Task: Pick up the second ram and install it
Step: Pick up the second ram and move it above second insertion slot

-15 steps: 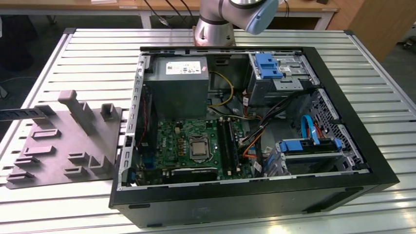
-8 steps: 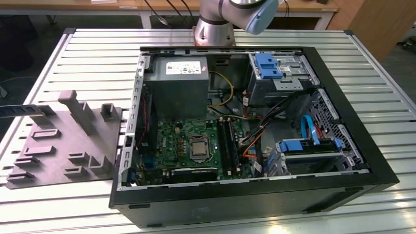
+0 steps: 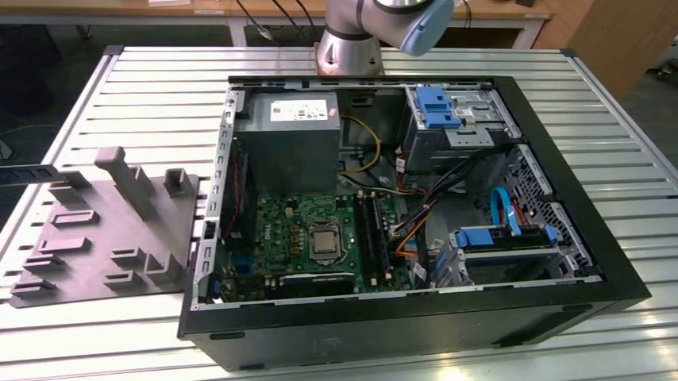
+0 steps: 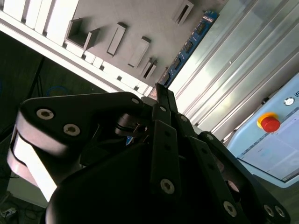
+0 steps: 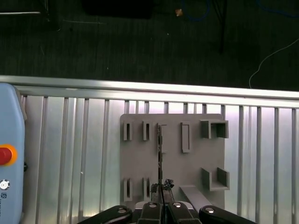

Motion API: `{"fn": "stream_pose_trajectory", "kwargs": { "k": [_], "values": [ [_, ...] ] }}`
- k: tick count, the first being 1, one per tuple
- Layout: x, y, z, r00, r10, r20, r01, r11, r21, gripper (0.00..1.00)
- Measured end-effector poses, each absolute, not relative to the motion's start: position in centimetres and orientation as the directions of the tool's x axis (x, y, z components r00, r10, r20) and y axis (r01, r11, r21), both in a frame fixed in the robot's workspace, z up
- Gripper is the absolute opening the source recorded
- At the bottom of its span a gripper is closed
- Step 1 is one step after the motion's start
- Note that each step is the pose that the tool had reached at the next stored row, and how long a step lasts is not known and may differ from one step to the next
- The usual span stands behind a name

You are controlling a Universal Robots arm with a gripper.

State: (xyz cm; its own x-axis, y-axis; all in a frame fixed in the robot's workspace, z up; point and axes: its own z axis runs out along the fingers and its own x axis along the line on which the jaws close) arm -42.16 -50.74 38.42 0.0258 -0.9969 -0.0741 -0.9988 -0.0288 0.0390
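Observation:
In both wrist views my gripper (image 5: 161, 189) (image 4: 161, 91) is shut on the second ram. In the first wrist view the stick (image 5: 160, 151) appears edge-on as a thin dark line running out from the fingertips. The second wrist view shows its blue face with black chips (image 4: 188, 46). It hangs well above the grey moulded tray (image 5: 173, 163) (image 3: 106, 238), which lies on the slatted table beside the open computer case (image 3: 424, 317). The motherboard's long black memory slots (image 3: 373, 226) lie inside the case.
A grey power supply (image 3: 288, 143) and blue drive brackets (image 3: 437, 107) fill the case's far side. The arm's base (image 3: 350, 48) stands behind the case. A pale blue pendant with a red button (image 5: 4, 155) (image 4: 270, 122) rests on the table near the tray.

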Motion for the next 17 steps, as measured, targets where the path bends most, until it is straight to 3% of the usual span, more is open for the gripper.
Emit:
{"fn": "stream_pose_trajectory", "kwargs": {
  "k": [17],
  "values": [
    [-42.2,-50.7,41.1,0.026,-0.997,-0.074,-0.999,-0.029,0.039,0.11]
  ]
}}
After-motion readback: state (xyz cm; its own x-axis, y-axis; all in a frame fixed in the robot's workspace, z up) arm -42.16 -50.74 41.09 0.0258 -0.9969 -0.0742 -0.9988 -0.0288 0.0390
